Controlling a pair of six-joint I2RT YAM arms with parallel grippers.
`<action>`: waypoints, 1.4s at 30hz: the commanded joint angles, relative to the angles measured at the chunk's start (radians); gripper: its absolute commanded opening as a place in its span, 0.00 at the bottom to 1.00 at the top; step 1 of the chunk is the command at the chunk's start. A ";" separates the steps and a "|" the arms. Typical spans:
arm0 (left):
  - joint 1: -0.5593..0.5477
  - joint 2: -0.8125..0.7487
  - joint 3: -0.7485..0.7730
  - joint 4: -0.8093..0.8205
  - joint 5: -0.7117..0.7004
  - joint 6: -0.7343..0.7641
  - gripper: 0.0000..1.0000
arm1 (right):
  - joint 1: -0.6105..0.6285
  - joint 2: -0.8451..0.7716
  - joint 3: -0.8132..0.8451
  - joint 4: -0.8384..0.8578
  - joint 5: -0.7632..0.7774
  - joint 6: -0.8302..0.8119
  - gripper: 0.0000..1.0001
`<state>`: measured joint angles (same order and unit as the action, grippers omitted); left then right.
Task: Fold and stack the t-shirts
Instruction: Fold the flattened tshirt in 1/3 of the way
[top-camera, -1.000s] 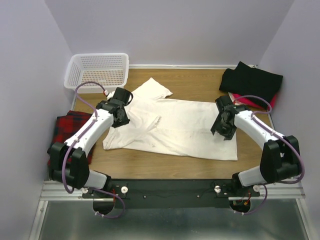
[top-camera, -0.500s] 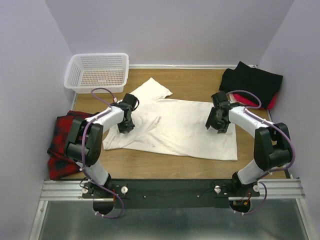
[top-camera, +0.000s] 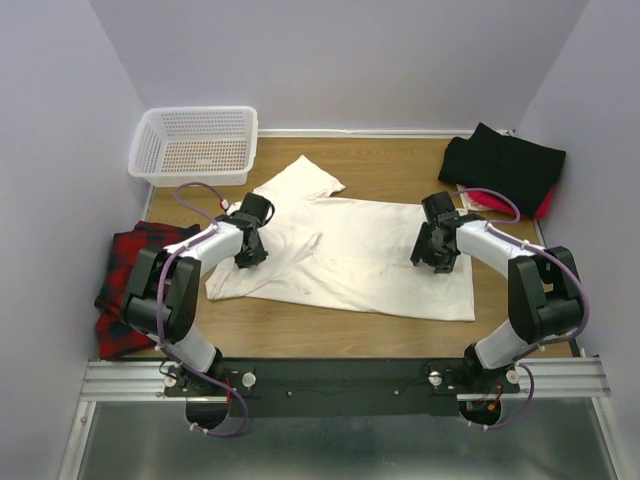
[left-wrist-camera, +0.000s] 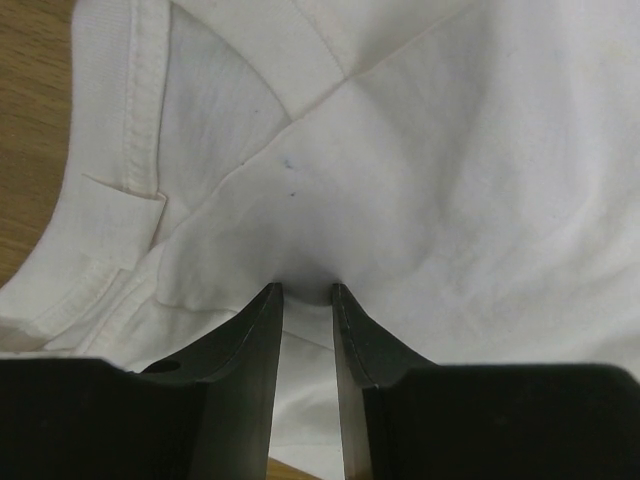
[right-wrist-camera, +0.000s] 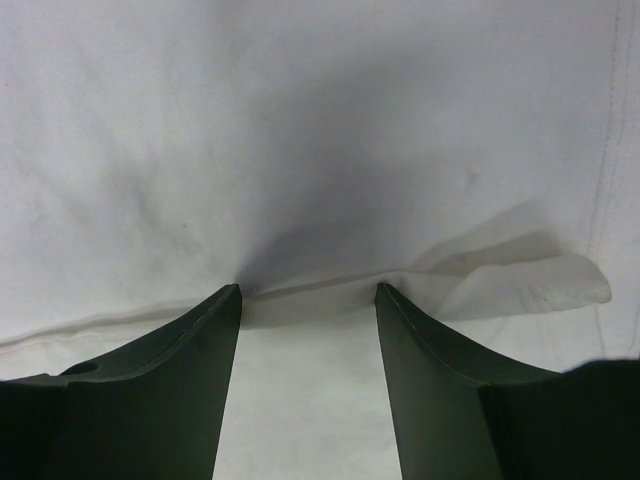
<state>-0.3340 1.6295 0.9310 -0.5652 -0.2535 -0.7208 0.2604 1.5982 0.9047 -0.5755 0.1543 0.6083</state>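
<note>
The cream-white t-shirt (top-camera: 360, 262) lies spread flat across the middle of the wooden table. My left gripper (top-camera: 249, 256) presses down on its left part near the collar. In the left wrist view its jaws (left-wrist-camera: 306, 288) stand nearly together over the white cloth (left-wrist-camera: 430, 150). My right gripper (top-camera: 433, 257) presses on the shirt's right part. In the right wrist view it (right-wrist-camera: 308, 289) is open, with a ridge of white cloth (right-wrist-camera: 300, 120) between the tips. The black t-shirt (top-camera: 505, 165) lies bunched at the back right, on the red one (top-camera: 545, 206).
A white mesh basket (top-camera: 195, 140) stands at the back left corner. A red and black plaid cloth (top-camera: 128, 265) lies off the table's left edge. Walls close in the table on three sides.
Both arms have swung inward and lowered onto the white shirt. The left gripper has stayed near the collar and its jaws have hardly moved.
</note>
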 joint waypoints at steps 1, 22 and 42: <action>-0.008 0.024 -0.129 -0.073 0.079 -0.040 0.36 | -0.001 0.023 -0.095 -0.004 -0.047 0.005 0.65; -0.272 -0.068 -0.233 -0.125 0.172 -0.324 0.36 | -0.001 -0.030 -0.096 -0.070 -0.064 -0.053 0.65; -0.280 -0.008 -0.022 -0.278 -0.012 -0.359 0.37 | -0.055 -0.001 -0.052 -0.204 0.315 0.076 0.65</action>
<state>-0.6113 1.5509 0.8742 -0.7094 -0.2043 -1.1076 0.2279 1.5532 0.8661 -0.6716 0.2798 0.6662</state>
